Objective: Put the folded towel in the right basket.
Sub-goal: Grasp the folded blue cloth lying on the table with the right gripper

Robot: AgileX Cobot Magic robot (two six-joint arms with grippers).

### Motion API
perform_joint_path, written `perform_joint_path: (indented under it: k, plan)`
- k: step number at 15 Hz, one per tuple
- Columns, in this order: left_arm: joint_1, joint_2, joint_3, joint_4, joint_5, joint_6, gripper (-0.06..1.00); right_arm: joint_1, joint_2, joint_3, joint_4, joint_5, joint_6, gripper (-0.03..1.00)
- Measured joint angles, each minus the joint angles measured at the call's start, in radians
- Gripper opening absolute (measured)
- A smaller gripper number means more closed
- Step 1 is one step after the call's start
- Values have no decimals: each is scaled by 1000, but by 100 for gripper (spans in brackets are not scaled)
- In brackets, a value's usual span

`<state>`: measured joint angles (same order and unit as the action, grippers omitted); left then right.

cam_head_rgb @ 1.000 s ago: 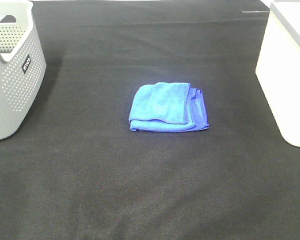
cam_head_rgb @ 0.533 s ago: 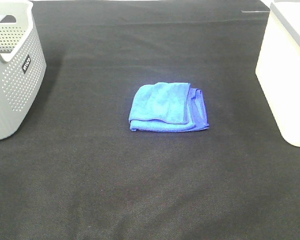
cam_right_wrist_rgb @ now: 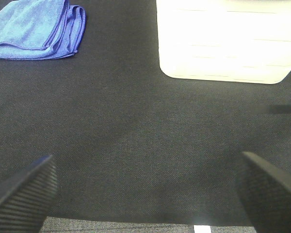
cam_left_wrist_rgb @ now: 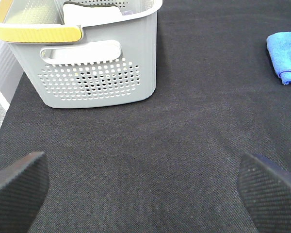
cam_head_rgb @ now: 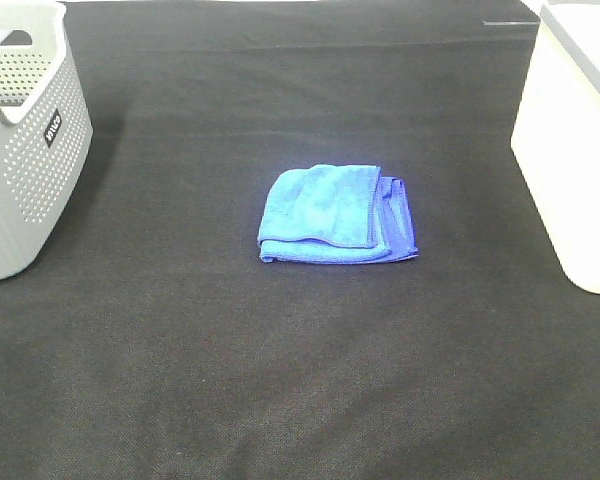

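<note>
While the folded towel (cam_head_rgb: pixel 337 213) lies mid-frame on the desk (cam_head_rgb: pixel 280 380), well apart from the white right basket (cam_head_rgb: pixel 568 160), the left gripper (cam_left_wrist_rgb: pixel 144 187) and right gripper (cam_right_wrist_rgb: pixel 145 189) are spread wide, empty.

Bare dark worktop (cam_head_rgb: pixel 300 380) surrounds the folded towel (cam_head_rgb: pixel 335 213) on every side, leaving room to reach it from above or from any edge. The grey perforated basket (cam_head_rgb: pixel 30 170) walls off the far left and the white basket (cam_head_rgb: pixel 570 170) the far right, both well apart from the towel. The lane between towel and white basket is bare cloth, as is the stretch between the right claw (cam_right_wrist_rgb: pixel 146 156) and the towel.
</note>
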<state>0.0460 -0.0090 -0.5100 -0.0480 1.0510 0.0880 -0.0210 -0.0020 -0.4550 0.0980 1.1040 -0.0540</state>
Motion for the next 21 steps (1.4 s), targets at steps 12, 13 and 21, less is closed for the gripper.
perform_joint_path:
  k: [12,13,21]
  plan:
    - [0,0,0,0,0,0,99,0,0,0,0,0,-23,96]
    - [0,0,0,0,0,0,99,0,0,0,0,0,-23,96]
    - [0,0,0,0,0,0,99,0,2,-1,1,-1,-43,96]
